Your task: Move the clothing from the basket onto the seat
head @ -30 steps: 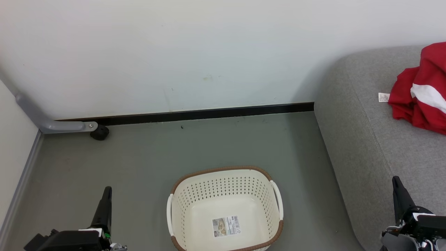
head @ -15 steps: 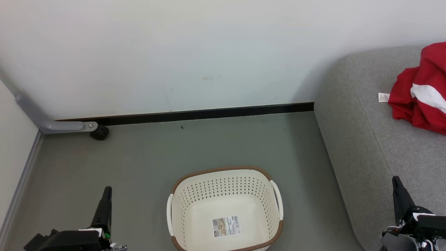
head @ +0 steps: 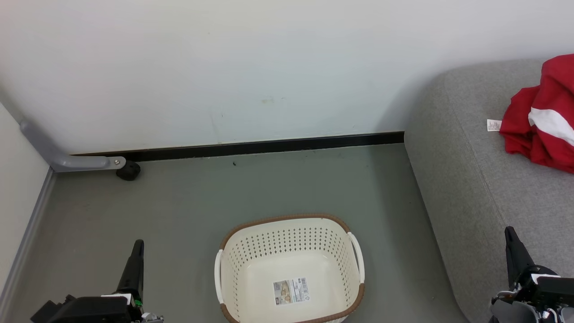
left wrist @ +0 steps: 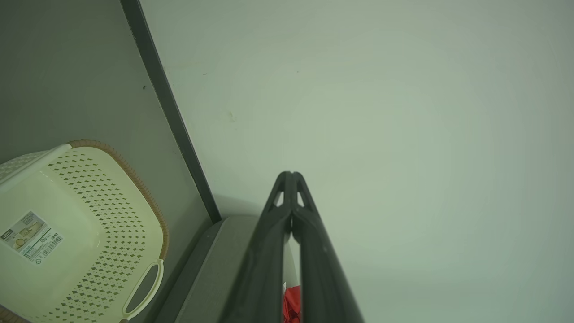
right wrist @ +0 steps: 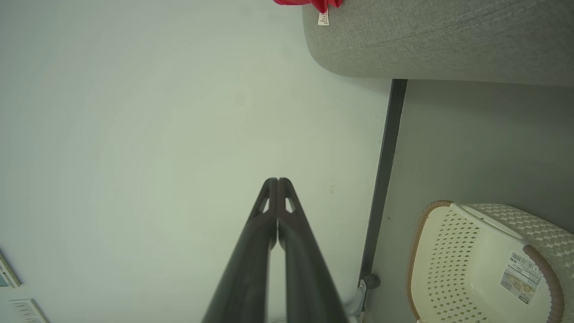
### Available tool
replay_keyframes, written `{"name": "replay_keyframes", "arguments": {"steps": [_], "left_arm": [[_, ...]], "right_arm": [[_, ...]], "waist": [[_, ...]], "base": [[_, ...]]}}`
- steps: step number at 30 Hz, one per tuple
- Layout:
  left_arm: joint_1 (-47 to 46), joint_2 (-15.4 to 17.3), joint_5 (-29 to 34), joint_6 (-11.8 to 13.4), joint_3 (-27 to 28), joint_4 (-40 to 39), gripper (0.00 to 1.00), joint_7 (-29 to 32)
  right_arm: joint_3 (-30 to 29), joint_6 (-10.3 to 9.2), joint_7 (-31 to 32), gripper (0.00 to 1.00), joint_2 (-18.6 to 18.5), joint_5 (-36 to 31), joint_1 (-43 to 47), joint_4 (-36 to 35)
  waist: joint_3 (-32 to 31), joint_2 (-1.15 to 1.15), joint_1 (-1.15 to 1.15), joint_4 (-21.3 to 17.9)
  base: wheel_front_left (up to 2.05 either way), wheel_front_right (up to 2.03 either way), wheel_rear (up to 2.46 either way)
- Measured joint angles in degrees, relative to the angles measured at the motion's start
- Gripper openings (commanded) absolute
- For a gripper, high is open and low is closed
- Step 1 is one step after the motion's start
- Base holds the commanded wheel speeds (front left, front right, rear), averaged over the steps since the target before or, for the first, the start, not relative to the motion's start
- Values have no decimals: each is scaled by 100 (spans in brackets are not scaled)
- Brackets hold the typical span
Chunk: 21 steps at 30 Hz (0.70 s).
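Observation:
Red clothing (head: 542, 121) with a white panel and a small white label lies bunched on the grey seat (head: 484, 170) at the right edge of the head view. The cream basket (head: 289, 269) with a brown rim stands on the floor at bottom centre, holding nothing but its barcode sticker. My left gripper (head: 138, 244) is shut at the lower left, apart from the basket. Low over the seat's front edge at the lower right is my right gripper (head: 509, 232), shut too. In the wrist views both grippers (left wrist: 290, 174) (right wrist: 277, 180) point at the wall, tips together, gripping nothing.
A white wall with a dark baseboard (head: 251, 147) runs behind the basket. A grey metal leg with a black caster (head: 128, 170) stands at the far left by a side panel. Grey floor (head: 224, 197) surrounds the basket.

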Motion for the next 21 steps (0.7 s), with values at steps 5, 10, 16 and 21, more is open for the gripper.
{"name": "replay_keyframes", "arguments": {"steps": [5,10,16,21], "left_arm": [[0,0,-1,0,0,-1,0,0],[0,0,-1,0,0,-1,0,0],[0,0,-1,0,0,-2,0,0],[0,-1,-1,0,0,-3,0,0]], "right_arm": [[0,0,0,0,0,0,0,-1],[0,0,0,0,0,0,0,-1],[0,0,0,0,0,0,0,-1],[0,0,0,0,0,0,0,-2]], "waist": [[0,0,0,0],[0,0,0,0],[0,0,0,0],[0,0,0,0]], "base": [[0,0,0],[0,0,0],[0,0,0],[0,0,0]]}}
